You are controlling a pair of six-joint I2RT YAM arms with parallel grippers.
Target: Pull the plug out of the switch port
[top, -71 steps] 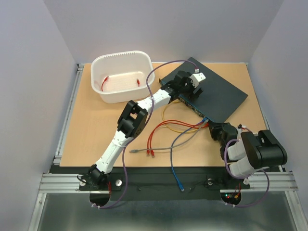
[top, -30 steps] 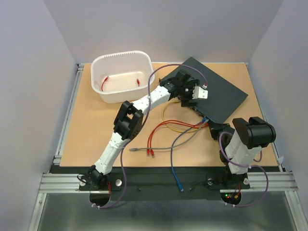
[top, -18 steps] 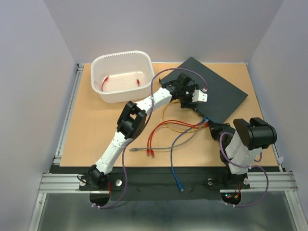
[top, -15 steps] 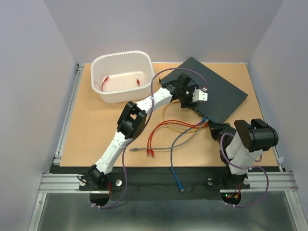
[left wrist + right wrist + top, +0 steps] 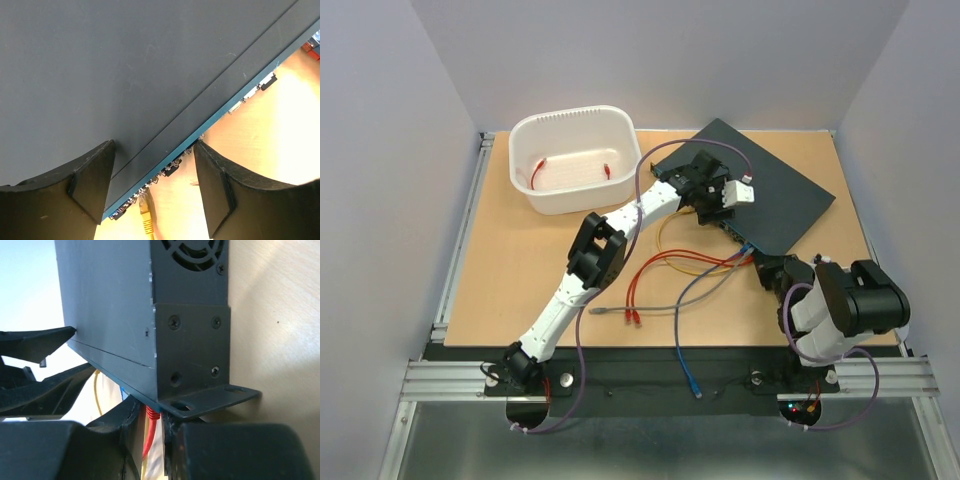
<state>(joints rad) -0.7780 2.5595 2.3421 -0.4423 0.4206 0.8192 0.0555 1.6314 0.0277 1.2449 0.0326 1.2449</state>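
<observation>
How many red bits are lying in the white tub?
2. The left red bit lies by the white tub's left wall, the right red bit by its right wall. None looks hidden.

The tub [image 5: 560, 200] sits left of the switch [image 5: 780, 195], cables [image 5: 685, 262] lying in front of the switch.

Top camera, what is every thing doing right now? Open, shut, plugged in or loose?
switch: lying flat, cables plugged in.
yellow cable: plugged in.
red cable: plugged in.
left gripper: jaws open, straddling the port edge.
right gripper: jaws shut on the red cable.
grey cable: near end loose.
white tub: upright.
</observation>
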